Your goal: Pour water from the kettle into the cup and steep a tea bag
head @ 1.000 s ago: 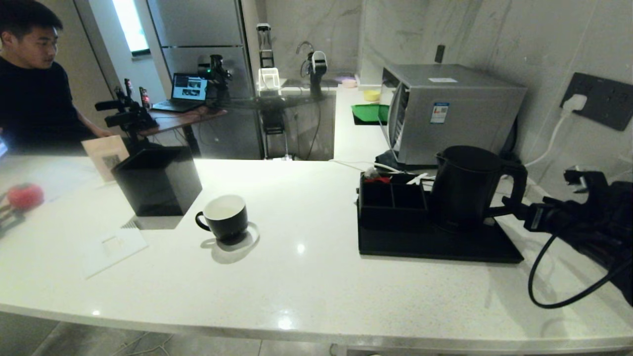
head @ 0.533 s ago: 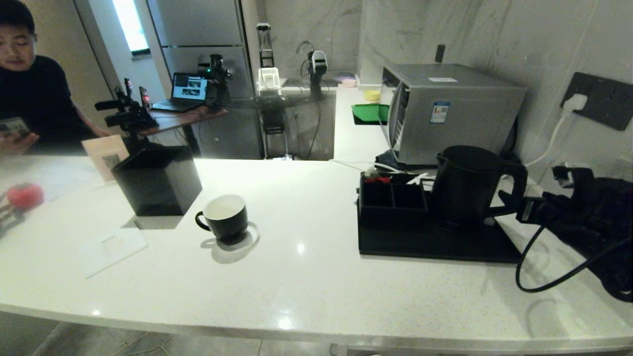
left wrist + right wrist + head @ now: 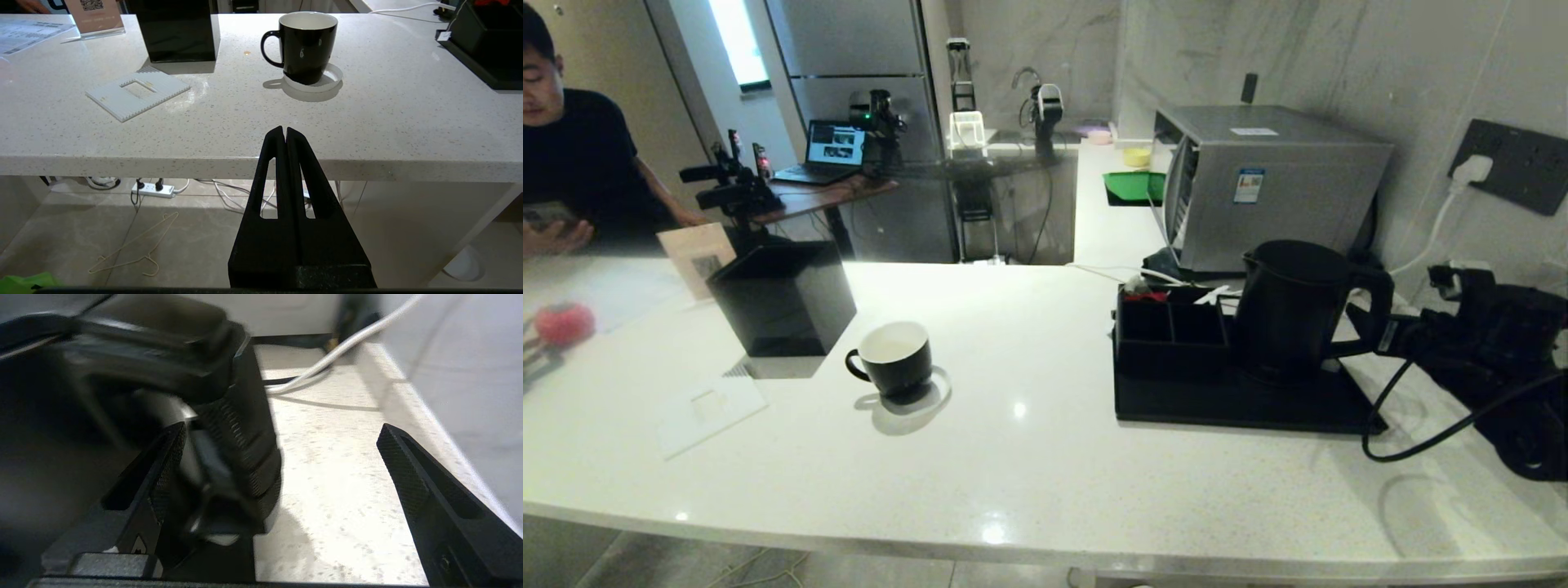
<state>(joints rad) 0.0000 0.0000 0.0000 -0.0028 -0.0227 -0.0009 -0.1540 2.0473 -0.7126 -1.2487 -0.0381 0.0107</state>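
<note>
Head view shows the right tool [image 3: 1372, 331] at the kettle [image 3: 1290, 306] handle, reaching in from the counter's right end, its arm and a looped black cable trailing behind it toward the near edge. Right wrist view has the tool's jaws spread wide: one finger [image 3: 163, 465] sits inside the loop between the handle [image 3: 241, 428] and the kettle body, while the other finger [image 3: 408, 473] stands well clear on the far side, with bare counter [image 3: 335, 498] between it and the handle. No pad presses on the handle; nothing is gripped. Beyond that outer finger the wall rises close by, and a white cable [image 3: 327, 363] lies on the counter ahead of the tool.

The kettle stands upright on a black tray [image 3: 1241, 404], just beside a compartmented black organiser [image 3: 1172, 327] on the side away from the tool. Far across the counter from the right tool, the cup [image 3: 894, 355] rests on a pale coaster, with a wide stretch of open counter between it and the tray. A black square box [image 3: 784, 298] sits behind the cup.

The left tool [image 3: 284, 136] is closed, fingers pressed together, held below and in front of the counter's near edge, the cup straight ahead of it.
</note>
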